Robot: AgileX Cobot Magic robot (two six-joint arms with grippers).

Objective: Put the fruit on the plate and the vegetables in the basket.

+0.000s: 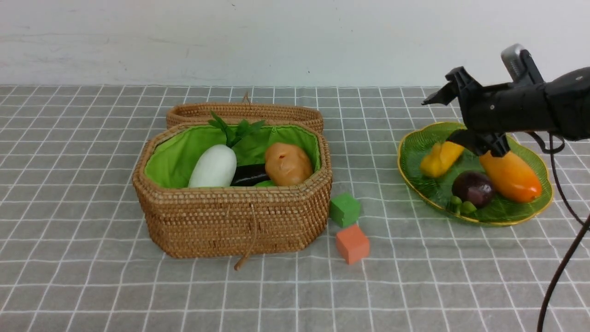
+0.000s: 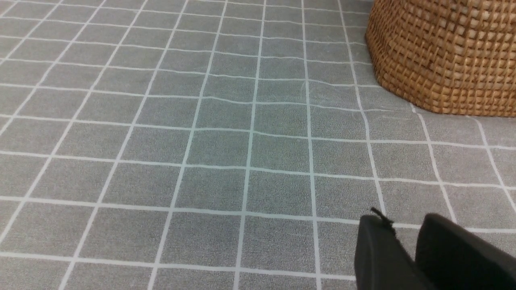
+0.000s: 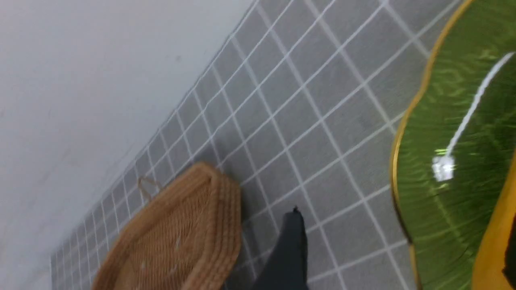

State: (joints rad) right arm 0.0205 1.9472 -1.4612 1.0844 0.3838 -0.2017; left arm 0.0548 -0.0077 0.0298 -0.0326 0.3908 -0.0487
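The plate (image 1: 415, 143) at the right holds a yellow banana (image 1: 440, 159), an orange-yellow mango (image 1: 511, 177) and a dark-purple mangosteen (image 1: 472, 188). My right gripper (image 1: 442, 117) hangs just above the banana, open, its fingers wide apart and empty. In the right wrist view the plate (image 3: 455, 121) and a yellow fruit (image 3: 492, 241) lie under it. The basket (image 1: 230, 221) holds a white radish (image 1: 213, 167), an eggplant (image 1: 249, 175), a potato (image 1: 288, 163) and a sliver of green gourd (image 1: 265, 183). My left gripper (image 2: 407, 225) hovers low over the cloth, fingers almost together, holding nothing.
A green cube (image 1: 345, 210) and an orange cube (image 1: 352, 243) sit on the checked cloth between basket and plate. The basket's woven lid (image 1: 244, 113) lies open behind it. The basket's wall (image 2: 443, 56) stands ahead of the left gripper. A wall closes off the table's far side.
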